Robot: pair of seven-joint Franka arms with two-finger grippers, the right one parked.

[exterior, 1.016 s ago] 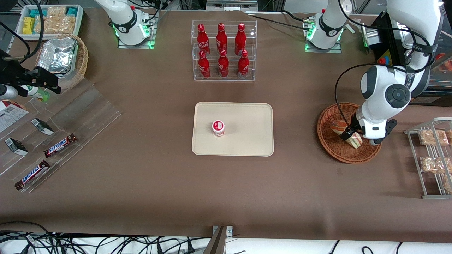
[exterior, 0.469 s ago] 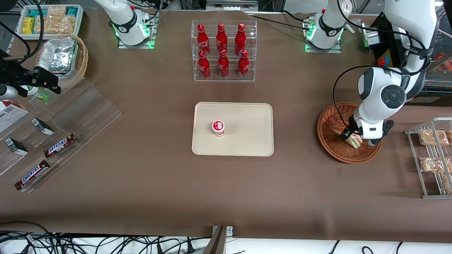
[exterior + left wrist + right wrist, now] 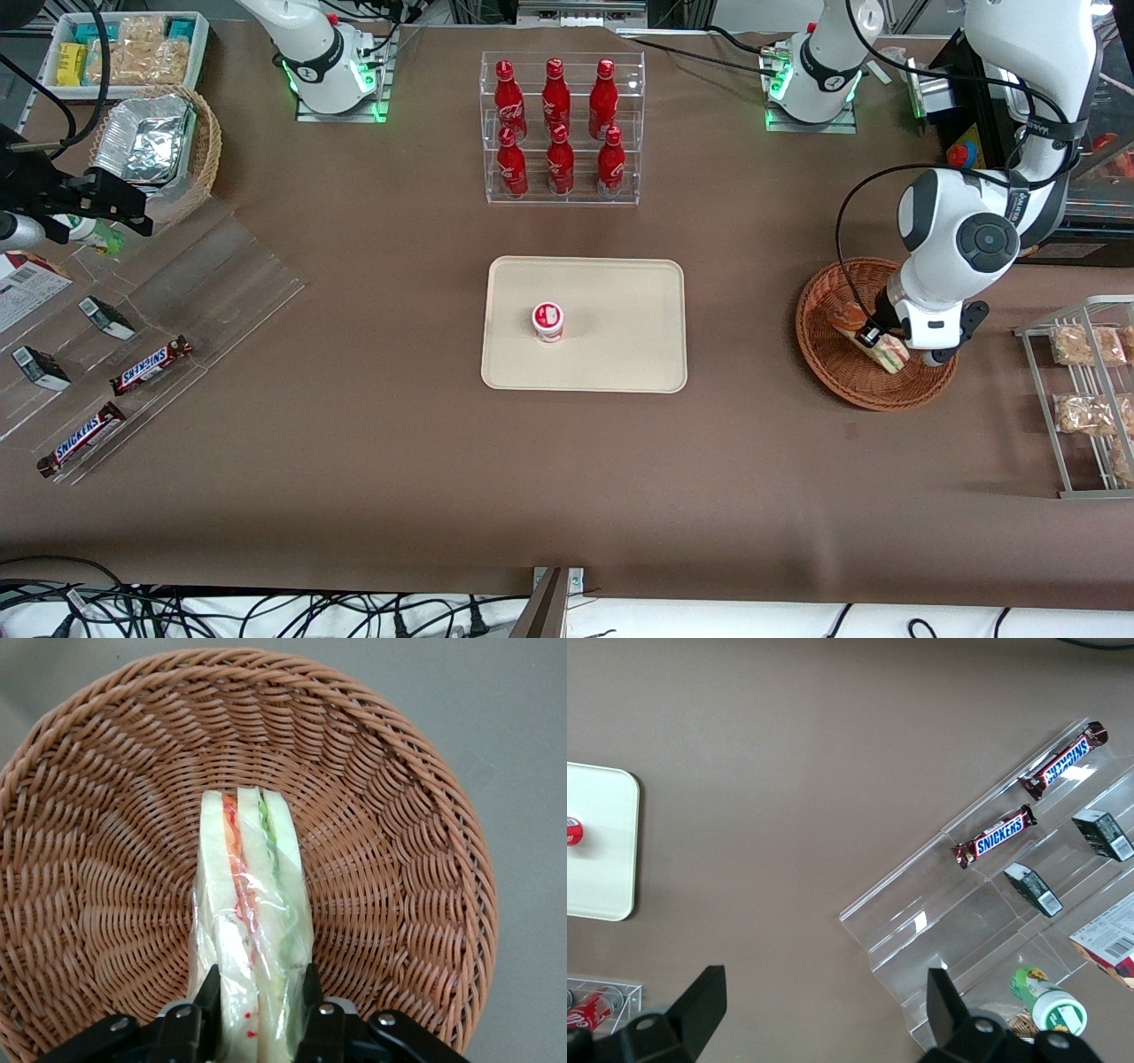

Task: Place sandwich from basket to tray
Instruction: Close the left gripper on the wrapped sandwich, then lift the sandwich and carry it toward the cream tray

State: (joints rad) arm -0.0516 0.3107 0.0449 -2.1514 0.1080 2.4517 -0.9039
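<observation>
Your basket (image 3: pixel 873 356) sits toward the working arm's end of the surface (image 3: pixel 354 461), with its raised woven rim circling the end effector (image 3: pixel 257 1005) on every side. Between the basket and the tray (image 3: pixel 620 354) you have a stretch of bare brown surface. A metal wire rack (image 3: pixel 1085 399) holding snack packets stands close beside the basket, farther toward the working arm's end. On the tray, a small red-and-white cup (image 3: pixel 547 321) stands toward the parked arm's end, while the half nearer the basket is bare.

Your end effector is down inside the basket, its two fingers (image 3: pixel 209 997) closed snugly against both bread faces of the sandwich (image 3: pixel 252 930). The sandwich stands on edge on the basket floor, one end between the fingers and the rest stretching out toward the basket's middle.

You see pale bread slices with a red-orange layer and a green layer between them, under crinkled clear wrap.
</observation>
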